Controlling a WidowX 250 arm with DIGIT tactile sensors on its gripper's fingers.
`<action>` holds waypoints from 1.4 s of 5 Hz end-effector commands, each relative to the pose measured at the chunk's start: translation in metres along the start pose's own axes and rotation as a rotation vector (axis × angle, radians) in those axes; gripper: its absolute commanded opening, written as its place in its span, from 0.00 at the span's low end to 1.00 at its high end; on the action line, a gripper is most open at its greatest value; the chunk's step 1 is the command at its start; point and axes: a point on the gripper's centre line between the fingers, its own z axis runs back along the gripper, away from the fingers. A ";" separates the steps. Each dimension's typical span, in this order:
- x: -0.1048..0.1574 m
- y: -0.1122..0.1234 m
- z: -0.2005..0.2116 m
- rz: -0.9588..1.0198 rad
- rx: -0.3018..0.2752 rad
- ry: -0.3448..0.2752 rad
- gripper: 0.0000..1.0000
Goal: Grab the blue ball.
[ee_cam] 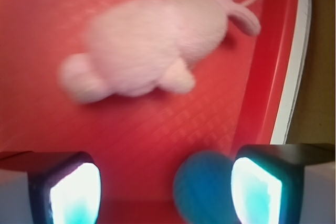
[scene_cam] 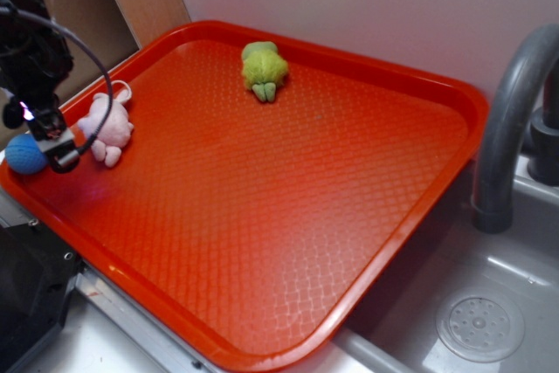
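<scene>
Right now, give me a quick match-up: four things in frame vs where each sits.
1. blue ball
2. pink plush toy
3. green plush toy
4. faucet

A. far edge of the tray
B. over the sink, off the tray
C. tray's left corner, by the tool
D. left side, just right of the ball

Pairs: 1-C, 2-D, 3-A, 4-B

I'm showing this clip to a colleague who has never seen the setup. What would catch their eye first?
The big red tray fills the exterior view, beside a grey sink. On it, a green plush toy lies near the far edge and a pink plush toy near the left rim. At that rim the open gripper hangs low, with the blue ball below and beyond one finger.
</scene>
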 end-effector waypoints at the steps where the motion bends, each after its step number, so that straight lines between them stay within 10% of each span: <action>1: 0.001 0.013 0.004 0.033 0.010 -0.026 1.00; 7: -0.041 0.030 -0.026 0.013 0.078 0.041 1.00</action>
